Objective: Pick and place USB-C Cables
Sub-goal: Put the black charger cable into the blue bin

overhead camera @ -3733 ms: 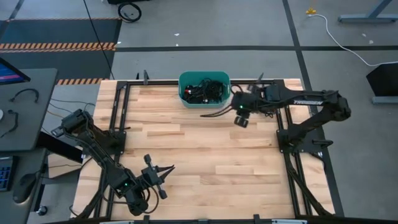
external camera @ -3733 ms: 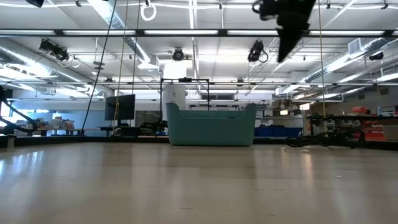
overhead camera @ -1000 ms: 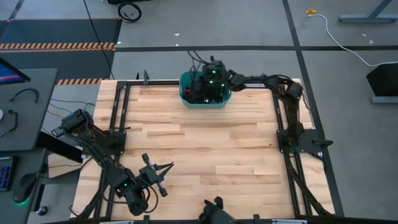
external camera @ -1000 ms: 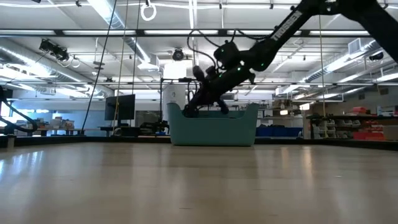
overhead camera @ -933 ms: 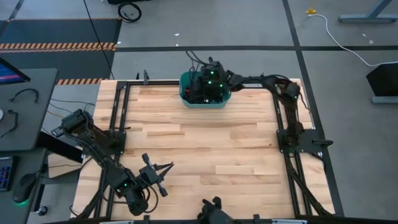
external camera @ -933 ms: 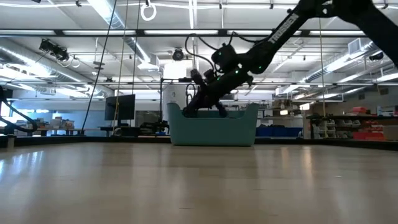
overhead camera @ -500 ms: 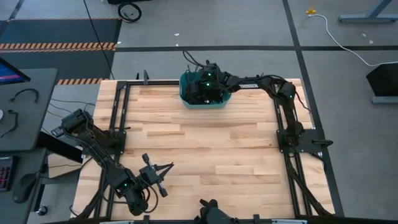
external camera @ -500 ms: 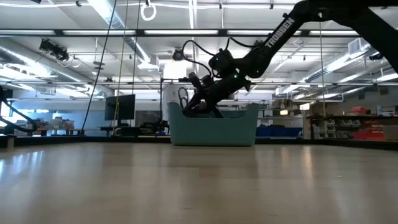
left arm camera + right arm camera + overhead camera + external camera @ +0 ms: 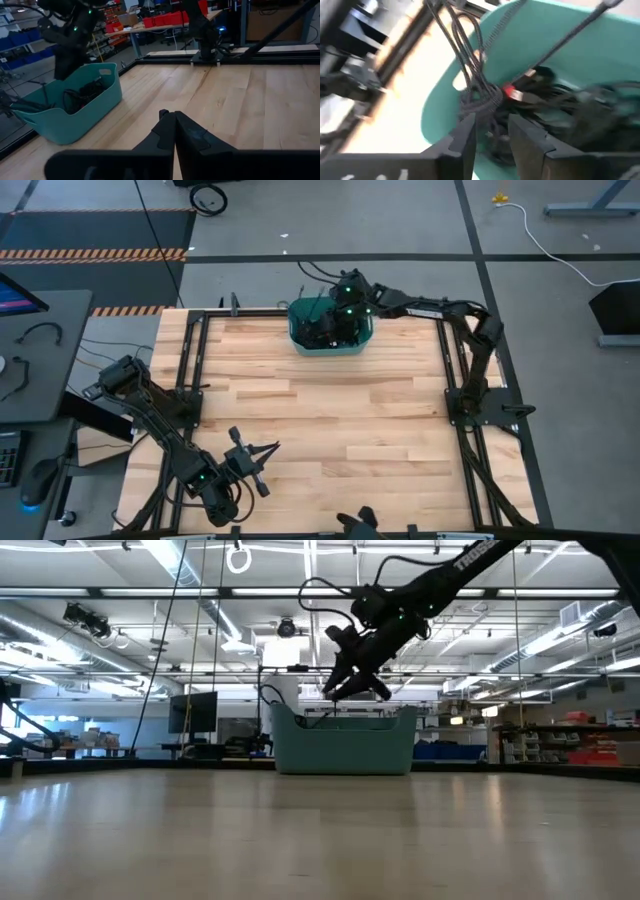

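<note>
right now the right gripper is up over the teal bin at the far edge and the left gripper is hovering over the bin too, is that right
Not quite. The right gripper is over the teal bin at the far edge, but the left gripper is not. The high view shows it at the near left corner of the table, well away from the bin, and shut.

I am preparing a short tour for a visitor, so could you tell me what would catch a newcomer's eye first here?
The teal bin at the table's far edge, stuffed with black USB-C cables, stands out first. The right hand hangs just above it, a braided cable with a red tie at its fingers. The left hand waits, shut, near the front left corner.
</note>
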Available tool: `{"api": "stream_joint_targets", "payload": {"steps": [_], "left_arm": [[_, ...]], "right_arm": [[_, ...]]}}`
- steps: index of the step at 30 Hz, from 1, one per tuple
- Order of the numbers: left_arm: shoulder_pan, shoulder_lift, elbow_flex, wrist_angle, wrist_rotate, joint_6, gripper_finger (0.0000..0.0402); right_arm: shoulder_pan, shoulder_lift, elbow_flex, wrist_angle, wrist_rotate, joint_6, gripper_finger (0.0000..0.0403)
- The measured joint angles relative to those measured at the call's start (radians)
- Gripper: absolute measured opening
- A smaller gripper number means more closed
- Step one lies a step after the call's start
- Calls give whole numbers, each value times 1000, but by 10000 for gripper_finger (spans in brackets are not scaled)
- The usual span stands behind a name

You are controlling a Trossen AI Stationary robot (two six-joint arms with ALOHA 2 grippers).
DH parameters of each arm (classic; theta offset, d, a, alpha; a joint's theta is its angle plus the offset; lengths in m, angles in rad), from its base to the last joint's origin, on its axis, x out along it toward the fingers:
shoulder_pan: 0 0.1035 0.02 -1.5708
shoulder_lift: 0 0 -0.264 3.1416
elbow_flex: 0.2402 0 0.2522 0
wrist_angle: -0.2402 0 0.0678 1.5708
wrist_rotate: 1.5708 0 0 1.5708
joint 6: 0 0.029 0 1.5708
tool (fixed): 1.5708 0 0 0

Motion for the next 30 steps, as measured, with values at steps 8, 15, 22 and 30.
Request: {"api": "stream_joint_targets", "payload": {"steps": [8,15,22,30], "left_arm": [[6,0,0,-1,0,1,19],[12,0,0,-1,0,7,9],[17,0,0,-1,0,10,18],[19,0,0,0,2,8,8]], "right_arm": [[49,7,0,-21,84,-111,83],[76,121,14,112,53,-131,127],[79,181,94,100,51,-118,202],[80,183,103,-8,94,-167,203]]}}
